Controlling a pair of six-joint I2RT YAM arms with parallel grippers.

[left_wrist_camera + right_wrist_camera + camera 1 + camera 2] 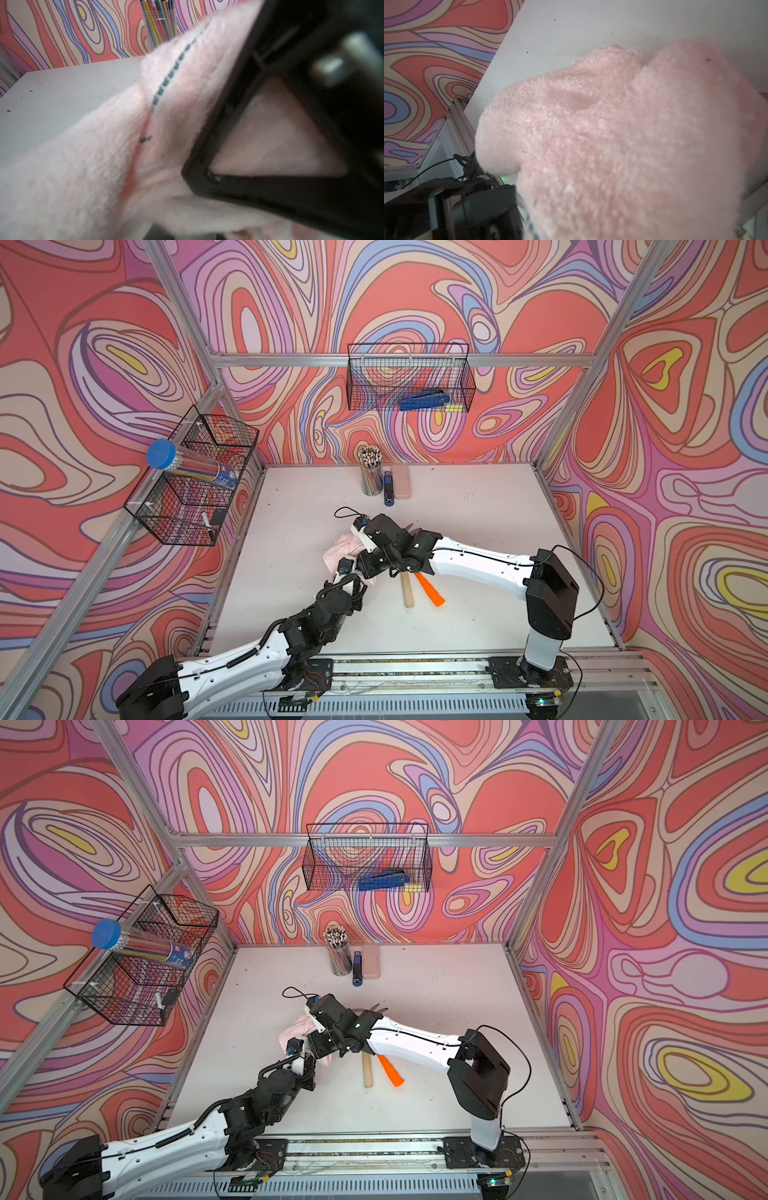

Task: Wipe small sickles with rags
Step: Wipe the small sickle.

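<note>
Left gripper (368, 568) is clamped on the pink rag (343, 547) at the table's centre. Right gripper (365, 541) is closed too, buried in that rag; what it holds I cannot tell. A wooden-handled sickle (407, 591) and an orange-handled sickle (432, 591) lie just at 4 o'clock of the rag. The cup (371, 483) at the 12 o'clock edge holds pencils. The back basket (374, 377) holds a blue stapler (422, 400), and the side basket (195, 522) at 9 o'clock holds a blue-capped tube (187, 466). The table (498, 522) lies bare toward 3 o'clock.

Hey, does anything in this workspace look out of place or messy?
Yes. The clear pencil tube lies tilted in the wire basket on the left wall, its blue cap jutting past the rim. Dark specks also litter the white table.
</note>
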